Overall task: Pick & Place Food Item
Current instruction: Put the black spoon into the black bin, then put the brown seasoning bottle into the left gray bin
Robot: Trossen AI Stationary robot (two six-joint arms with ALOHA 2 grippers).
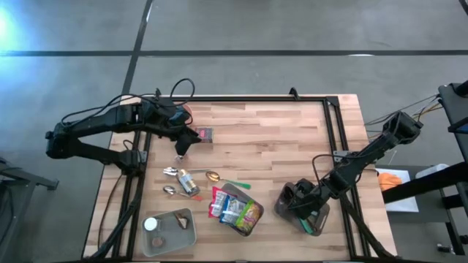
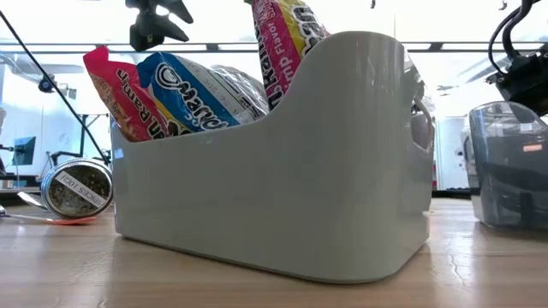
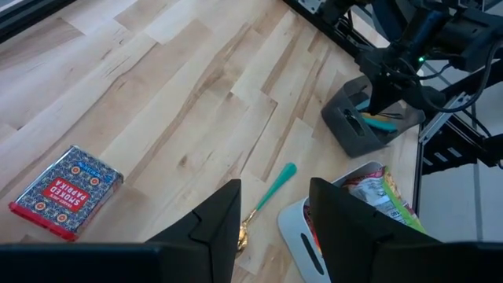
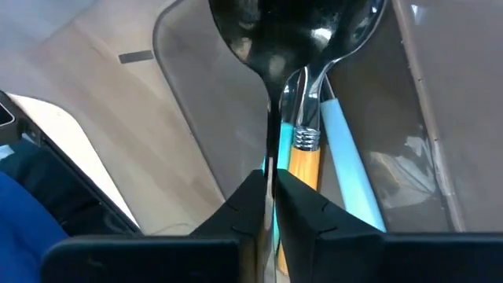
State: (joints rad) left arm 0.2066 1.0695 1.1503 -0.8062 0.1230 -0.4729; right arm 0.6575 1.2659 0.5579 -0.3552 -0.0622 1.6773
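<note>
Two dark, slender jointed arms trailing black cables, each gripper (image 3: 273,220) ending in matte black angular fingers.

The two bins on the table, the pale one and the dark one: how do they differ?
The pale bin is opaque light grey and holds snack packets; the dark bin is smoky, see-through and holds utensils. No pincer is at the pale bin; the right pincer reaches into the dark one. Both stand on the wooden table.

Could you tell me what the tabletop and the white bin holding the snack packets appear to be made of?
The tabletop looks like pale wood: jointed strips with visible grain, matte finish. The white bin seems moulded plastic: smooth, seamless, rounded corners, slight sheen. The snack packets look like glossy printed film, crinkled and reflective.
</note>
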